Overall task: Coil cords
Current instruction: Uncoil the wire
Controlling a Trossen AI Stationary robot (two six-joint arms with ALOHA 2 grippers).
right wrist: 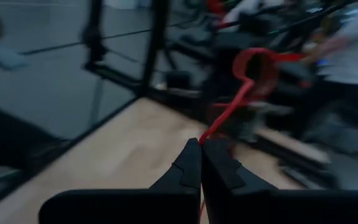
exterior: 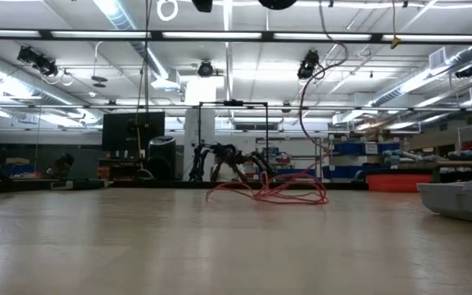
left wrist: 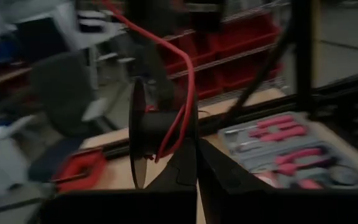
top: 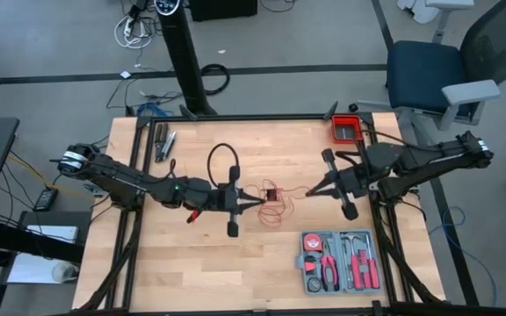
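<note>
The red cord [top: 275, 198] lies in a loose tangle on the tabletop [top: 200, 272], up and left of the grey tool case [top: 339, 261] and between the two arms. One strand runs from the tangle toward the right gripper [top: 311, 192], whose fingers are pressed together on it; in the right wrist view the cord [right wrist: 229, 112] rises straight out from between the closed tips and curls into a loop farther off. The other end goes to a small black spool [left wrist: 160, 134], seen in the left wrist view just ahead of the left gripper [top: 255, 202], with the cord [left wrist: 178, 74] wound around its core and trailing upward. The left gripper's fingers are together; the spool sits right at their tips, and it looks pinched by them, though the contact itself is hard to make out.

So the cord's run lies roughly along the line joining the two grippers, each holding an end region, with the slack heap nearer the left one. Winding likely turns on keeping that span taut toward the spool.
</note>
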